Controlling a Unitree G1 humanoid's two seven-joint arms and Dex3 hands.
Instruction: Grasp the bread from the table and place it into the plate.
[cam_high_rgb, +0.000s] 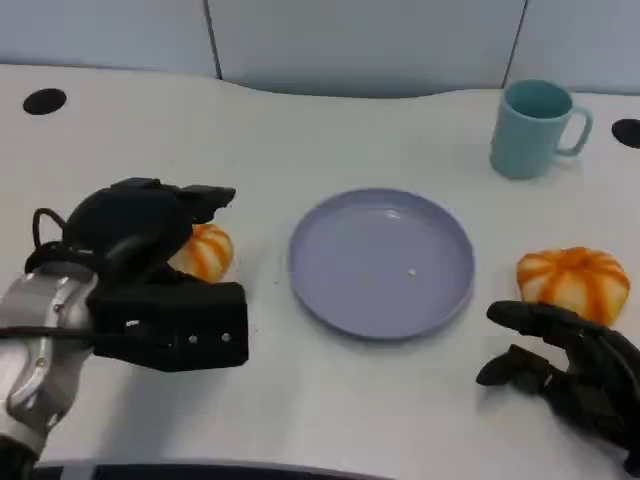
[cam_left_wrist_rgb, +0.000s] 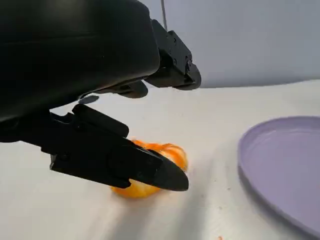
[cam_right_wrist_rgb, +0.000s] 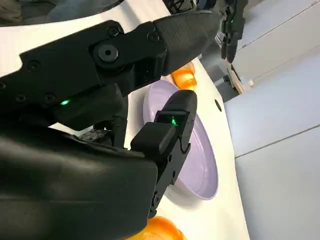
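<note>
Bread (cam_high_rgb: 203, 252) lies under the spread left hand (cam_high_rgb: 150, 262), beside the plate's (cam_high_rgb: 381, 262) rim.

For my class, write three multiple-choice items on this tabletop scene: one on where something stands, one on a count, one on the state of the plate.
1. Where is the mug?
A. On the plate
B. Beyond the plate, toward the robot's right
C. In the left hand

2. How many orange-striped bread rolls lie on the table?
A. One
B. Two
C. Four

3. What does the plate hold?
A. Nothing
B. A roll
C. The mug

Answers:
1. B: the mug stands apart from the plate, far right.
2. B: one roll lies by the left hand, another by the right hand.
3. A: its lilac surface is bare.
</note>
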